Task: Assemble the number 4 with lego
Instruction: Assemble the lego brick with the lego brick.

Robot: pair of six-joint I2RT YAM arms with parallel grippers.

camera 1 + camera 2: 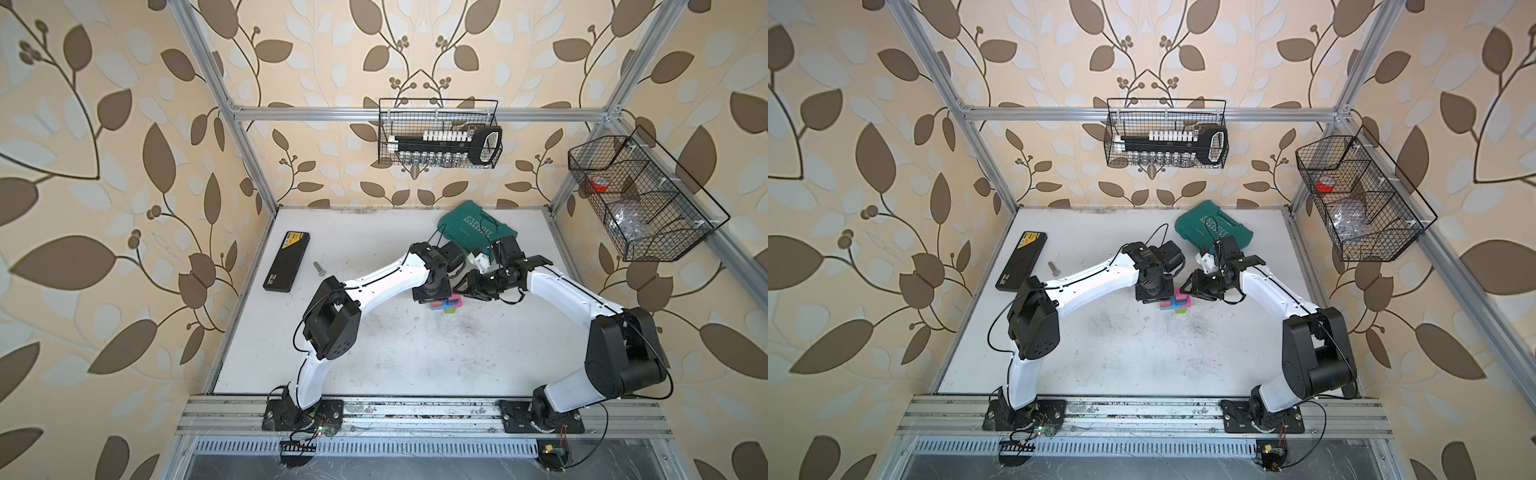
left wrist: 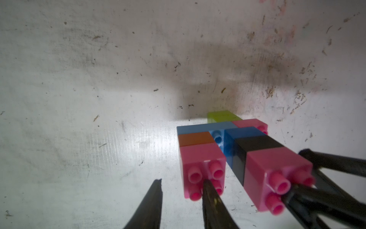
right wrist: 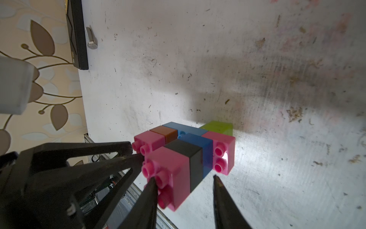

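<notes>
Left wrist view: number 4 point(image 2: 255, 143) standing upright; left gripper point(image 2: 182, 180) and right gripper point(image 3: 183, 178), spread and empty, butt its pink ends, probably tightening joints

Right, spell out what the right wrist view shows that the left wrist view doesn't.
Only the right wrist view: the black case, the metal bolt beside it, and the leaf wallpaper past the table edge. Only the left wrist view: nothing extra, just scuffed table around the figure. Both: the number 4 standing upright, with the left gripper and the right gripper each at one of its pink ends, jaws apart.
</notes>
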